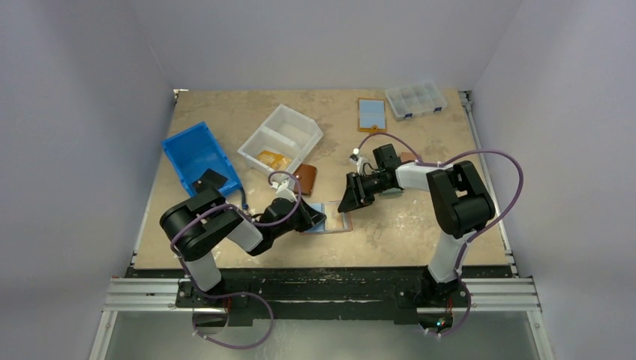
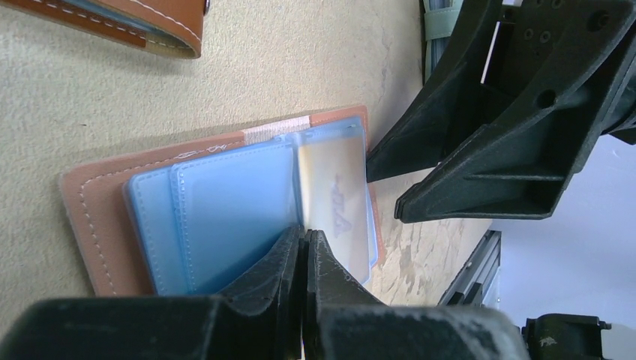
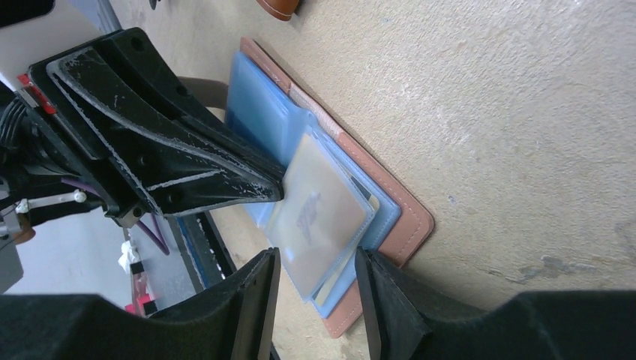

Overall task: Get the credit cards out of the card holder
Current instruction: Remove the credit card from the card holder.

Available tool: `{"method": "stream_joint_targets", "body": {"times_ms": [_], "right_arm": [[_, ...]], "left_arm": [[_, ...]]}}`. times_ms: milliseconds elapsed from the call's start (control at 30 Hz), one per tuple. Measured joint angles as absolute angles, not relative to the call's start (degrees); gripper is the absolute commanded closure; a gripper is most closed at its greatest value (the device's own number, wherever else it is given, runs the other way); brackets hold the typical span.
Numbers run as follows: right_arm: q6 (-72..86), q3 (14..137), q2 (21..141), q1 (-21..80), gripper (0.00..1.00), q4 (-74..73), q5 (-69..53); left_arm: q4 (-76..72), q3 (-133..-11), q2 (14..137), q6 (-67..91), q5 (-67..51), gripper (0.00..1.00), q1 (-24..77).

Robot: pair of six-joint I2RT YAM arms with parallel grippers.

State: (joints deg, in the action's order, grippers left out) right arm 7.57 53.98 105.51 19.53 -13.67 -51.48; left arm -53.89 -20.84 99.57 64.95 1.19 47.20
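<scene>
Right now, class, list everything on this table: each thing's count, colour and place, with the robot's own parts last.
Open card holder: one, tan leather, table centre.
Card pockets: light blue, stacked in that holder; count unclear.
Clear sleeve: one, translucent, atop that stack.
Second card holder: one, tan with blue, far edge.
Blue bin: one, far left.
White bin: one, divided, centre-far.
Orange-brown item: one, inside the white bin.
Closed wallet: one, brown, beside the white bin.
Compartment box: one, clear, far right corner.
Left gripper: one, black, shut, tips at the pockets.
Right gripper: one, black, open, at the clear sleeve's edge.
</scene>
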Motion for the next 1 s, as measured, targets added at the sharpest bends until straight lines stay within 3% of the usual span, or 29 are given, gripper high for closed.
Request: {"method": "stream_joint_targets", "body": {"times_ms": [533, 1000], "right_arm": [[10.9, 54.0, 105.2, 19.2, 0.39, -13.1, -50.3], [10.9, 53.9, 105.0, 19.2, 0.72, -12.1, -52.6]], "left_arm": [[-58.6, -21.5, 103.2, 64.9, -2.8, 1.00, 46.2], [-58.6, -22.7, 104.3, 64.9, -5.0, 1.00, 46.3]]}}
